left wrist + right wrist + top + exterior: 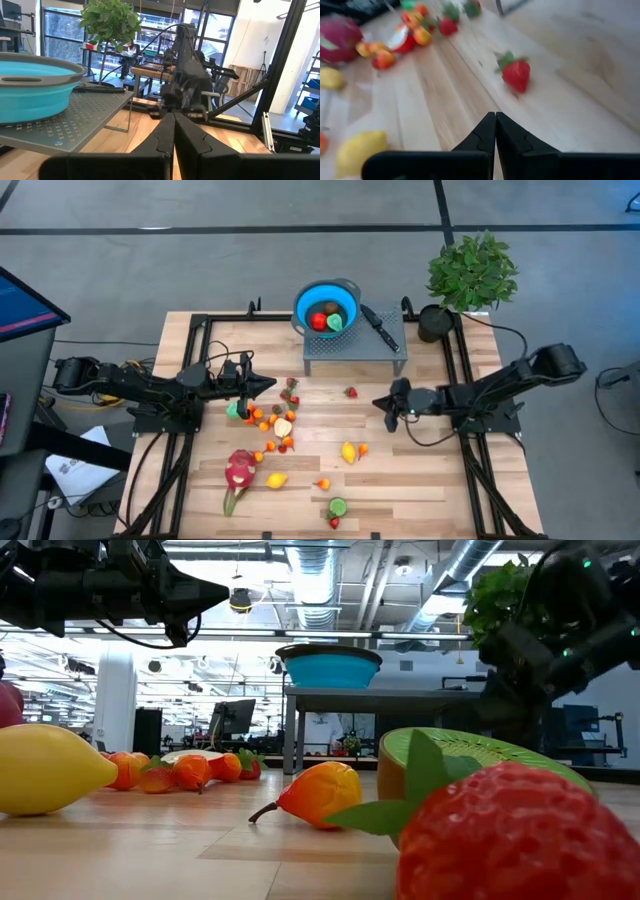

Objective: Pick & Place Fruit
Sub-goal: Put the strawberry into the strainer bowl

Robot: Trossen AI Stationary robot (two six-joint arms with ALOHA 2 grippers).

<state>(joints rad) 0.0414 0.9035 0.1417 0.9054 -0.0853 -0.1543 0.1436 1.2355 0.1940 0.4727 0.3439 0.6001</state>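
Note:
Small toy fruits lie scattered on the wooden table: a cluster (274, 420) by the left arm, a strawberry (351, 392) (516, 74), two lemons (348, 451) (276, 479), a kiwi half (338, 506) and the pink dragon fruit (240, 472). A red and a green fruit (324, 319) lie in the blue bowl (327, 307) on the grey stand. My left gripper (272, 384) (174, 117) is shut and empty above the cluster's far end. My right gripper (378, 402) (495, 116) is shut and empty, slanting down just right of the strawberry.
A black-handled knife (380, 327) lies on the grey perforated stand (356, 348) beside the bowl. A potted plant (470, 275) stands at the far right corner. Black frame rails (462, 360) run along both sides of the table. Strawberries lie between the two grippers.

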